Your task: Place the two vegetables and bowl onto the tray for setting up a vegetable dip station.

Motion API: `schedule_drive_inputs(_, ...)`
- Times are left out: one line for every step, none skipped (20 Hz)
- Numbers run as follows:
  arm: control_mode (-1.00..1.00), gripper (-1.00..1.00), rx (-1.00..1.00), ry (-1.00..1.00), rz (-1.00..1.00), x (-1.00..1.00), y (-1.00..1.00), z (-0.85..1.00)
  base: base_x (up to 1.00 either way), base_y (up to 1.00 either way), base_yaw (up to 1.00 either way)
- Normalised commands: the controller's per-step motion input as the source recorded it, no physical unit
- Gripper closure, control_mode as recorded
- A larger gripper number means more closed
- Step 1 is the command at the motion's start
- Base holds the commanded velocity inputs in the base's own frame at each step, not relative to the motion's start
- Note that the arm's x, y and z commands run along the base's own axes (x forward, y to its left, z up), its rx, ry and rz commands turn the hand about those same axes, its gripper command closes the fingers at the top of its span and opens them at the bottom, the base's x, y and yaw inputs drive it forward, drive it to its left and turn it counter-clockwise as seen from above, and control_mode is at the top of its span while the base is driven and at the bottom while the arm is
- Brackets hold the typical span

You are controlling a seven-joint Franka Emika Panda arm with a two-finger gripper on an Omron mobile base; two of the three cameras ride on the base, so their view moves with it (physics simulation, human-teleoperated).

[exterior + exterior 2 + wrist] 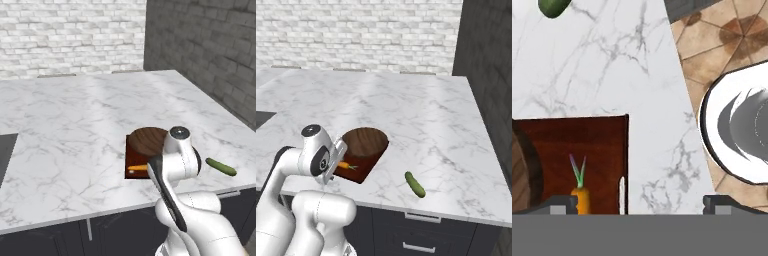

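The two-finger gripper point(640, 202) is hovering with jaws wide apart and empty over the flat reddish-brown wooden tray point(597, 150), where the slim orange carrot point(581, 196) and round dark wooden bowl point(365, 140) are lying. The slender dark green cucumber point(415, 184) is sitting well apart near the white marble table point(421, 120) edge; a glancing grasp is liable to roll it off.

Rendered kitchen. Evidence: white marble counter point(75, 130) over dark cabinets point(426, 235) with drawer handles, white brick back wall point(70, 35), dark brick side wall point(210, 45), tiled floor point(712, 45).
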Motion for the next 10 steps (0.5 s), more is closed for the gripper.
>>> schedule_drive_inputs(-1.00, -1.00, -0.01, 0.00, 0.13, -0.28, -0.43, 0.10, 0.00, 0.00, 0.00)
schedule_drive_inputs(-1.00, -1.00, -0.02, 0.00, 0.14, -0.27, -0.44, 0.10, 0.00, 0.00, 0.00)
schedule_drive_inputs(-1.00, -1.00, -0.02, 0.00, 0.14, -0.25, -0.43, 0.09, 0.00, 0.00, 0.00)
schedule_drive_inputs(-1.00, -1.00, -0.02, 0.00, 0.14, -0.24, -0.42, 0.09, 0.00, 0.00, 0.00)
schedule_drive_inputs(-1.00, -1.00, -0.03, 0.00, 0.15, -0.22, -0.41, 0.08, 0.00, 0.00, 0.00)
schedule_drive_inputs(-1.00, -1.00, -0.04, 0.00, 0.15, -0.20, -0.41, 0.07, 0.00, 0.00, 0.00)
schedule_drive_inputs(-1.00, -1.00, -0.05, 0.00, 0.15, -0.17, -0.40, 0.06, 0.00, 0.00, 0.00)
schedule_drive_inputs(-1.00, -1.00, -0.08, 0.00, 0.17, -0.14, -0.38, 0.06, 0.00, 0.00, 0.00)
schedule_drive_inputs(-1.00, -1.00, -0.10, 0.00, 0.19, -0.11, -0.36, 0.06, 0.00, 0.00, 0.00)
schedule_drive_inputs(-1.00, -1.00, -0.11, 0.00, 0.23, -0.09, -0.34, 0.07, 0.00, 0.00, 0.00)
